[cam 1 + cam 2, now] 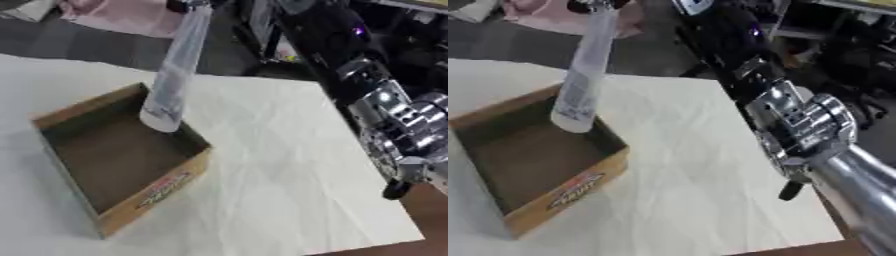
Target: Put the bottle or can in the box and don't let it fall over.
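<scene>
Bottle [178, 75], clear and tall, hangs tilted over the far side of the cardboard box [153, 192], its base low and its neck leaning up and away toward the far edge of the view. The base is above the box's far wall, at about rim height; whether it touches the wall or the box floor cannot be told. Something dark holds the bottle at its cap, right at the top edge, too cut off to make out.

The box is open-topped and brown, with a red label on its near wall. It sits on a white-covered table [289, 165], askew, one corner pointing toward the robot. Nothing else lies inside it.

To the right of the box, well apart from it, the right arm's silver and black wrist comes down along the table's edge. The right hand [791, 189] shows only as a dark fingertip below the wrist; its fingers cannot be read as open or closed.
</scene>
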Controlling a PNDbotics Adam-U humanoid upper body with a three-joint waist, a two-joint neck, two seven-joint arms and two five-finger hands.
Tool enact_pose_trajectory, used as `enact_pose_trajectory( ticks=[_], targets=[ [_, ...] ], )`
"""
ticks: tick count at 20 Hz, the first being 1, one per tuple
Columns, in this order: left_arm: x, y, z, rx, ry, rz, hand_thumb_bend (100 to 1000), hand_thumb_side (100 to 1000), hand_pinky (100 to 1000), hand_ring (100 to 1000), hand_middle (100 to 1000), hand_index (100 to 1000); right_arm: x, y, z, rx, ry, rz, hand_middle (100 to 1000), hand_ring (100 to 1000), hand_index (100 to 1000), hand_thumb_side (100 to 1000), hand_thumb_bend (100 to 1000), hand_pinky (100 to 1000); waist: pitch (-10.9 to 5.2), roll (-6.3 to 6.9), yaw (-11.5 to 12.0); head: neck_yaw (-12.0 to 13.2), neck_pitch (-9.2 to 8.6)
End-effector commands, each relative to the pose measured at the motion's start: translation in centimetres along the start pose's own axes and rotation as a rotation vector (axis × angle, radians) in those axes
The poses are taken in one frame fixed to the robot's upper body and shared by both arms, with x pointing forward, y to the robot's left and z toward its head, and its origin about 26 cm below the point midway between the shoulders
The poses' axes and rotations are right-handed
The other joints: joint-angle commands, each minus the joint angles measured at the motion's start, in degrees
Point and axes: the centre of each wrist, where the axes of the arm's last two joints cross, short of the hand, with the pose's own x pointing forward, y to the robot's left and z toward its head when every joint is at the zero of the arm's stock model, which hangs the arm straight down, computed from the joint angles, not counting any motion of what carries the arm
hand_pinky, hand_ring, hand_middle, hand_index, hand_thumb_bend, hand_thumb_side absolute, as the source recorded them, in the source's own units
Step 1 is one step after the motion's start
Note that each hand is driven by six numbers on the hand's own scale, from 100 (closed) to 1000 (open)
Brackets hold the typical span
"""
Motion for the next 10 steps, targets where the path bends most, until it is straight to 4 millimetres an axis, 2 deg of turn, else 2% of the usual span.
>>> enact_pose_trajectory(
  ticks=[1, 10],
  targets=[
    [0.9, 0.4, -0.7, -0.016, -0.028, -0.023, 132, 712, 533, 524, 620, 884, 1.7, -2.0, -0.4, 0.171, -0.155, 0.196, 503, 446, 229, 356, 435, 100, -1.09, 0.48, 0.2, -0.94, 0.66],
    [0.9, 0.3, -0.9, -0.022, -0.034, -0.026, 134, 718, 530, 521, 619, 884, 2.0, -0.6, -2.2, 0.148, -0.129, 0.207, 506, 452, 238, 327, 432, 100, 0.06, 0.01, 1.73, -1.9, 1.21]
  ],
)
